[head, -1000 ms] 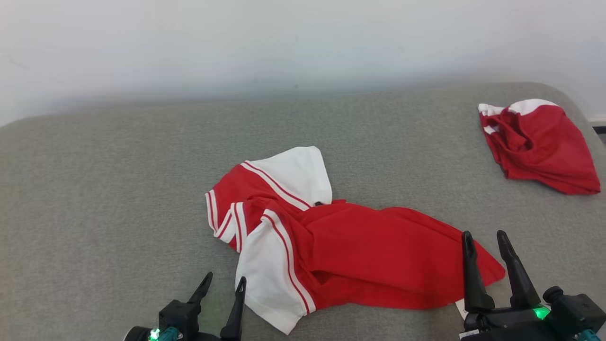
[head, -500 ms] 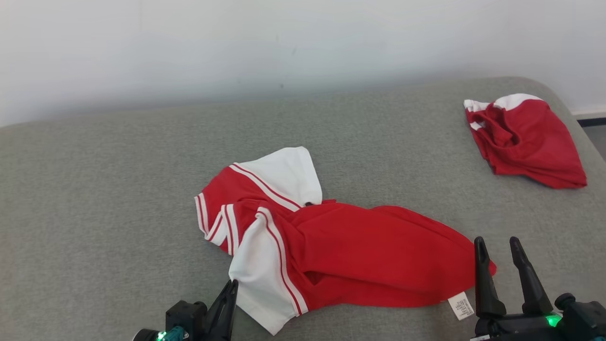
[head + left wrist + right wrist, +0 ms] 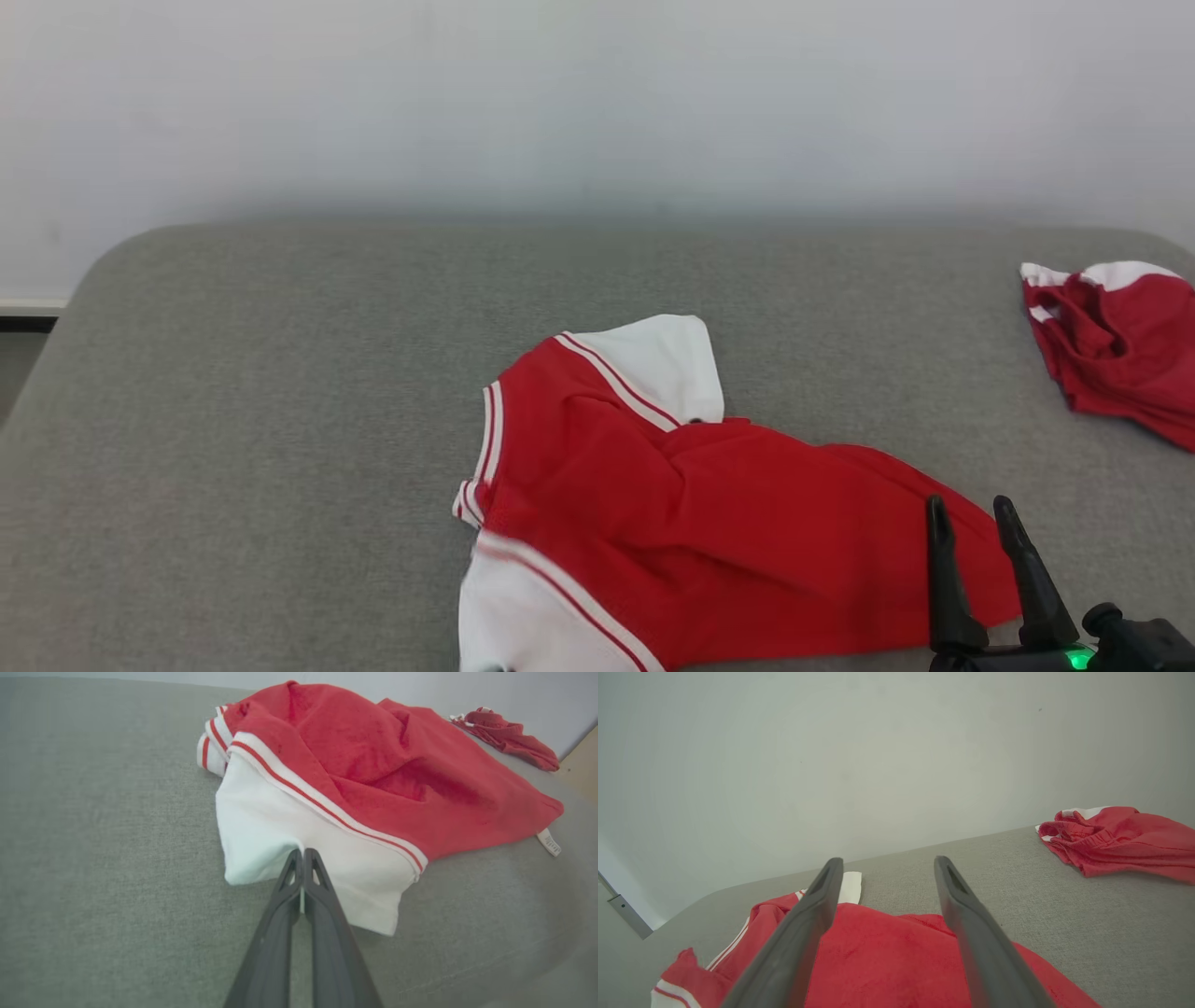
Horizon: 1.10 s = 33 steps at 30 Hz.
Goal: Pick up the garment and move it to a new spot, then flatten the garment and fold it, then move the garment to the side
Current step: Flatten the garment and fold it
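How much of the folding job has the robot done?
Barely started. Nothing looks done: the garment lies crumpled. In hand: the left gripper is shut on its white edge; the right gripper is open by the red end. Left: moving, flattening, folding, setting aside.

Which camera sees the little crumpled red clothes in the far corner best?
The right wrist view. There the crumpled red garment is close, so its folds and white trim are plain. The head view cuts it off at the right edge. The left wrist view shows it small and far away.
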Available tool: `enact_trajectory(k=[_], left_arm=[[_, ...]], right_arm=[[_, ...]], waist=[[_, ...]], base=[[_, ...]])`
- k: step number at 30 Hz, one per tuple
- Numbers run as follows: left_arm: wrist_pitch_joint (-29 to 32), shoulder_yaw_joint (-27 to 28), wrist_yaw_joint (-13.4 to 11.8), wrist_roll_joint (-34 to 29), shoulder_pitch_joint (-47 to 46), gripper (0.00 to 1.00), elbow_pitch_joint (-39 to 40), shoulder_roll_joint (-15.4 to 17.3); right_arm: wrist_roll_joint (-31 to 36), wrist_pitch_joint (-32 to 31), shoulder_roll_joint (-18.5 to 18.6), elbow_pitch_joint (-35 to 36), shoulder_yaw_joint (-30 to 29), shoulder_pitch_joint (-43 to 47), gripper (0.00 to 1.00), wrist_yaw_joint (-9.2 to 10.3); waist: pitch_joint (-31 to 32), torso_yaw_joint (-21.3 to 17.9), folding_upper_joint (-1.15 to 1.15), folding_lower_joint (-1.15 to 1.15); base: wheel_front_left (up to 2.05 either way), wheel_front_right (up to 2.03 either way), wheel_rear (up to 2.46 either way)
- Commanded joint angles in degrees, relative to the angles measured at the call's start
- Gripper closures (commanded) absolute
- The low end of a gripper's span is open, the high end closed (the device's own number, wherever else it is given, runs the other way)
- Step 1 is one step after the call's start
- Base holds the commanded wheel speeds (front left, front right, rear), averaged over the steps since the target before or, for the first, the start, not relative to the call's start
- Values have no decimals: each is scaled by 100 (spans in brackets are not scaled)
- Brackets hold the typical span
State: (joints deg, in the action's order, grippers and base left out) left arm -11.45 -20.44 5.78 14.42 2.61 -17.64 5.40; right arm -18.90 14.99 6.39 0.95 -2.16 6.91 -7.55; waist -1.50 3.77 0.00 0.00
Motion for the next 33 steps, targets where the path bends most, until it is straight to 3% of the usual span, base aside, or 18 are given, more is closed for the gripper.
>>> enact_trajectory(k=[1,3,4,5,10,20,33], left_arm=[[134,-85,-10,73,236,100,55,-1],[213,-117,-32,160,360,97,64,-30],[232,-155,-57,84,388,5,45,-11],[209,-181,-90,34,408,0,41,2],[-2,-85,-171,119,417,0,201,-1],[-110,315,-219,101,-277,0,477,421],[526,730,77,404,-2509,0,-64,1259]], right_arm=[[-33,23,-24,-13,8,65,0,16],[-21,23,-29,-25,10,73,0,16],[-17,24,-29,-31,15,67,0,16],[-20,23,-21,-42,15,61,0,16],[-50,23,9,-41,5,58,0,16],[-54,23,-29,-74,37,-33,0,16],[-90,24,-53,-43,142,-607,0,16]], waist=[[90,221,0,0],[97,271,0,0],[103,280,0,0],[112,290,0,0],[135,295,0,0],[28,30,0,0],[-740,-953,0,0]], base=[[0,0,0],[0,0,0],[0,0,0],[0,0,0],[0,0,0],[0,0,0],[0,0,0]])
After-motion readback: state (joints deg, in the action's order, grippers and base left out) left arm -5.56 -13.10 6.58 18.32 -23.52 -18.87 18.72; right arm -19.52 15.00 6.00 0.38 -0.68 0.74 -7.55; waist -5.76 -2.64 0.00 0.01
